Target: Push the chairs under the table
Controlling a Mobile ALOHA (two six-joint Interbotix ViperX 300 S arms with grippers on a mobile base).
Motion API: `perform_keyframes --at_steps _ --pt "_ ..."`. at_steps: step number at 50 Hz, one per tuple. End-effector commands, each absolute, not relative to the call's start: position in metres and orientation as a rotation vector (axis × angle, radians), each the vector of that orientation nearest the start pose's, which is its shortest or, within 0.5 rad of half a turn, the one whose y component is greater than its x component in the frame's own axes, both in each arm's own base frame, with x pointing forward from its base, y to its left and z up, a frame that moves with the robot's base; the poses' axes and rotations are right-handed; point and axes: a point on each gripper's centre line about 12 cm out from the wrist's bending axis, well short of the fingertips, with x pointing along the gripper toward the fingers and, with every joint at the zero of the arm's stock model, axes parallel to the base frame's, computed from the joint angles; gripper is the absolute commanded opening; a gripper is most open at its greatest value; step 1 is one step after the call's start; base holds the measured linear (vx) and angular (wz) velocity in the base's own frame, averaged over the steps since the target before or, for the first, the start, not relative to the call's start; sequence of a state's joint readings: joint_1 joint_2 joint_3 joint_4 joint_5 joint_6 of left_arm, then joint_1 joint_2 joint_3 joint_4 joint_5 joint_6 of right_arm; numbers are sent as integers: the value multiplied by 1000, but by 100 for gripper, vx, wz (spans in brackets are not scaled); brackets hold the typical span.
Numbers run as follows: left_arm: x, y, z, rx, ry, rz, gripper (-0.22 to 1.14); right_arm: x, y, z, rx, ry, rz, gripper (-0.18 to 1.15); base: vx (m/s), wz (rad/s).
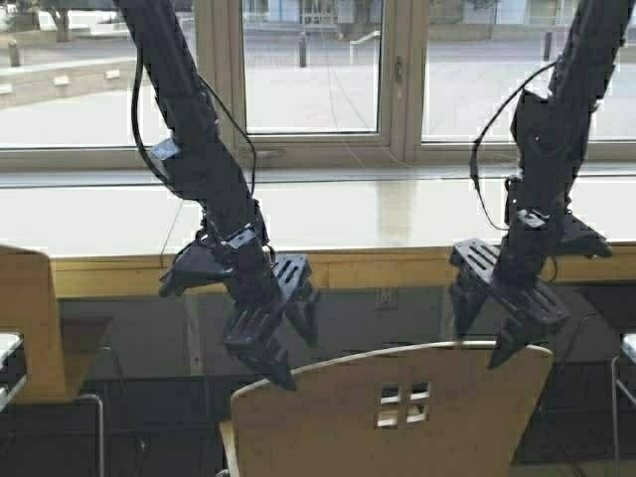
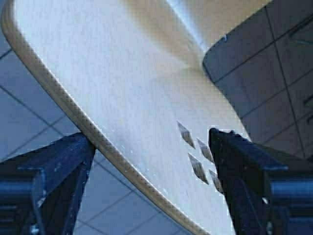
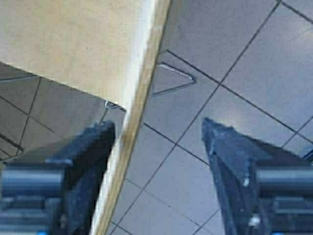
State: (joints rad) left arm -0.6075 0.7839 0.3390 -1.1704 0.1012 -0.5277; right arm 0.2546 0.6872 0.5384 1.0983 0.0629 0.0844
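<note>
A tan plywood chair (image 1: 397, 407) with four small square cutouts in its back stands at bottom centre, facing the long light-wood table (image 1: 348, 268) under the window. My left gripper (image 1: 288, 348) is open over the top left corner of the back. My right gripper (image 1: 485, 338) is open over the top right corner. In the left wrist view the chair back (image 2: 137, 88) runs between the spread fingers of the left gripper (image 2: 151, 147). In the right wrist view the chair's edge (image 3: 139, 98) passes between the fingers of the right gripper (image 3: 159, 132), close to one finger. A second chair (image 1: 30, 318) stands at the left edge.
A wall outlet (image 1: 386, 296) sits in the dark panel below the table. Grey tiled floor (image 3: 234, 58) lies beneath, with a chrome leg (image 3: 173, 81) of the chair showing. Pale objects poke in at the right edge (image 1: 628, 348) and at the lower left (image 1: 8, 358).
</note>
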Motion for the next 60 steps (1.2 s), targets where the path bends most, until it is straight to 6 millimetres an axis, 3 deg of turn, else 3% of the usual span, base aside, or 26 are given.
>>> perform_keyframes --at_steps 1,15,32,39,51,54,60 --pt "355 -262 -78 -1154 1288 458 99 375 104 -76 896 1211 -485 90 0 0" --pt "364 -268 -103 -1164 1288 474 99 391 108 -103 891 1217 -484 90 0 0" --pt "374 -275 -116 -1170 1284 464 95 388 108 -130 873 1257 -500 87 0 0" --pt "373 -275 -118 -1172 1287 470 74 387 108 -133 869 1262 -499 68 0 0" --pt "369 -271 -120 -1185 1290 498 6 382 111 -133 871 1293 -491 -1 0 1" --pt "368 -269 -120 -1191 1284 510 -1 380 113 -134 866 1301 -488 -2 2 2" --pt "368 -265 -117 -1206 1276 525 2 374 118 -137 851 1315 -483 5 2 1"
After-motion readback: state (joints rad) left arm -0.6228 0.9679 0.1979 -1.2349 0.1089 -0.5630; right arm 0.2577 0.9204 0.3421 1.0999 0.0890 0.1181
